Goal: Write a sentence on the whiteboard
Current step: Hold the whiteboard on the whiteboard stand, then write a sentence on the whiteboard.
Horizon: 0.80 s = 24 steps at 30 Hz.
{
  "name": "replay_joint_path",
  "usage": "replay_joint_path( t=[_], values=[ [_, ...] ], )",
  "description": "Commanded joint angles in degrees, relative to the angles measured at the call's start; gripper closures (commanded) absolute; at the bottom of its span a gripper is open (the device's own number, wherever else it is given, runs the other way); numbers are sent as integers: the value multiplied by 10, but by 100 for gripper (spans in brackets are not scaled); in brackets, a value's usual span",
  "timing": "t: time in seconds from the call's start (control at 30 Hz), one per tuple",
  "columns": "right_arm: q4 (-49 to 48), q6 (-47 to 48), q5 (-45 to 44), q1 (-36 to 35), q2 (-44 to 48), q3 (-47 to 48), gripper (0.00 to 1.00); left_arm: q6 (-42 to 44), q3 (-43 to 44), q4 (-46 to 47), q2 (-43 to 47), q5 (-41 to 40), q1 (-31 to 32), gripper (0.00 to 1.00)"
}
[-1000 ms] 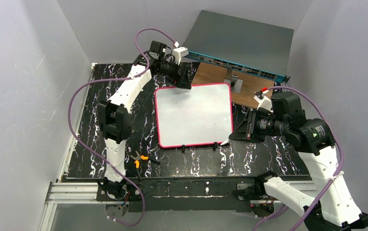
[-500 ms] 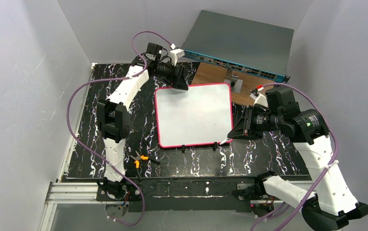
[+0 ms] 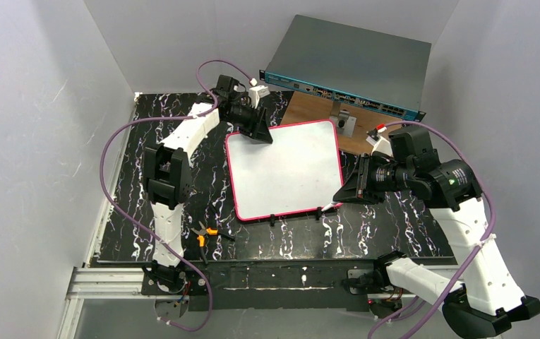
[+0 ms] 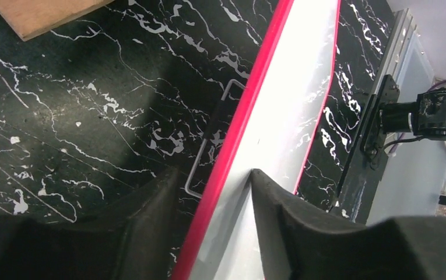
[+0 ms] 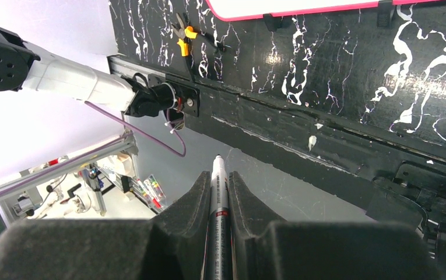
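Note:
The whiteboard, white with a thin pink-red frame, lies in the middle of the black marbled table. Its face is blank and no sentence shows on it. My left gripper sits at the board's far left corner. In the left wrist view the board's red edge runs between the jaws of the left gripper, one finger pressing on the white face. My right gripper hovers by the board's near right corner. It is shut on a grey marker, whose tip points to the left.
A grey-teal network switch leans at the back, with a wooden plate and a small metal part below it. Orange-handled pliers lie near the front left. Two black clips sit at the board's near edge. Grey walls enclose the table.
My left gripper has come down onto the board's far left corner and narrowed around its edge; the board has turned slightly. The right arm swung a little left, then held still.

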<state>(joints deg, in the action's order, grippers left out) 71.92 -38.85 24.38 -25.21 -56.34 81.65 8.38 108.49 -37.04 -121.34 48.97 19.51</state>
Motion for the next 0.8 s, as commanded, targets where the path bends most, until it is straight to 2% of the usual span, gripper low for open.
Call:
replay_joint_path(
  t=[0.0,0.17,0.4,0.63,0.77],
  values=[
    [-19,-3,8,-1,11,-1,99,-8,-2,3,35,27,3,62],
    [-23,-8,1,-1,24,-9,99,-31,-9,19,58,35,3,100],
    [-40,-7,-9,-1,36,-19,99,-72,-71,55,121,15,4,100],
    [-75,-15,-15,-1,52,-48,99,-95,-140,84,205,-48,4,100],
    [-87,-20,-22,-1,61,-59,99,-109,-151,84,223,-97,14,100]
  ],
)
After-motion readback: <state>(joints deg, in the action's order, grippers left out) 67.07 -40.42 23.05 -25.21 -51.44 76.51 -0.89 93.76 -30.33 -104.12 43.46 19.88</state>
